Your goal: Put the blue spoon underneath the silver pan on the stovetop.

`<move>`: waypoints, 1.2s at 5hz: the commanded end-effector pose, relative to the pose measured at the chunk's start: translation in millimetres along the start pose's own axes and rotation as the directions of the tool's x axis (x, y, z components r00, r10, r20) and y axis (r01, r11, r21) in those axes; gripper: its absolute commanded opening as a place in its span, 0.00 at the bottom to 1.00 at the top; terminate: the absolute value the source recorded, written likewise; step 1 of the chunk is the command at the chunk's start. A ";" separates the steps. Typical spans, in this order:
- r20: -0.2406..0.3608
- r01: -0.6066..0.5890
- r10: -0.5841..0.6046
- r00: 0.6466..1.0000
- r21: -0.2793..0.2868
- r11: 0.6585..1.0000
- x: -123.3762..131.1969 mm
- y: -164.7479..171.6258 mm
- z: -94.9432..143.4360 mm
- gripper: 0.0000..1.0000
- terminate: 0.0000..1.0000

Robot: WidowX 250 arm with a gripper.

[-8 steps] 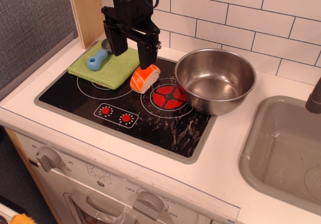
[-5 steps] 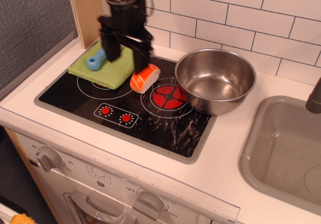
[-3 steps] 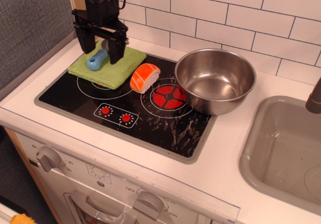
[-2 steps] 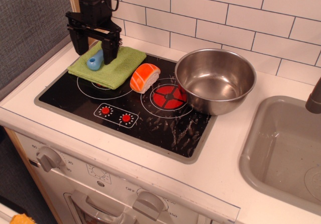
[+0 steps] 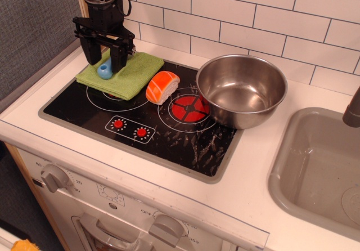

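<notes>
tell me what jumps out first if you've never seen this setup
The big shiny silver pan sits at the stovetop's right edge, beside the red burner. At back left, the black hand hovers open over the blue spoon lying on a green cloth, with an orange sushi piece next to it.

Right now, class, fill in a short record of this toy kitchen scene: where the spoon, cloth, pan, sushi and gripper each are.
spoon: blue spoon lying on the green cloth, far-left of the stovetop
cloth: green cloth over the back-left burner
pan: silver pan upright on the right of the stovetop, looks empty
sushi: orange-and-white sushi piece between cloth and pan
gripper: gripper open, fingers either side of the spoon
sink: grey sink at right
</notes>
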State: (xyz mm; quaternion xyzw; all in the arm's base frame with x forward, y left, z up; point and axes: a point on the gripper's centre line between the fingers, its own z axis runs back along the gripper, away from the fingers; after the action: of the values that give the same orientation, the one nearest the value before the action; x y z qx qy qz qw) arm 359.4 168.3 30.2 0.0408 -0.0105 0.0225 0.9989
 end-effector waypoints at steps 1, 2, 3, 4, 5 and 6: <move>0.051 0.033 -0.035 0.998 0.031 0.999 3.2 -7.2 22.0 0.00 0.00; 0.051 0.037 -0.039 0.998 0.030 0.999 2.3 -11.0 24.1 0.00 0.00; 0.121 0.018 -0.021 0.992 0.026 1.000 -5.4 -10.3 49.6 0.00 0.00; 0.187 0.009 -0.015 0.982 0.033 0.999 -24.7 -14.9 78.2 0.00 0.00; 0.200 0.037 -0.036 0.979 -0.003 0.999 -46.7 -33.7 82.8 0.00 0.00; 0.162 0.057 -0.054 0.985 -0.013 0.998 -73.9 -61.1 73.6 0.00 0.00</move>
State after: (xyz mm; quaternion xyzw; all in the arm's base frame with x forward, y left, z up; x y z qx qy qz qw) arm 283.3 90.2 78.2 0.0217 -0.0622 -0.0108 0.9978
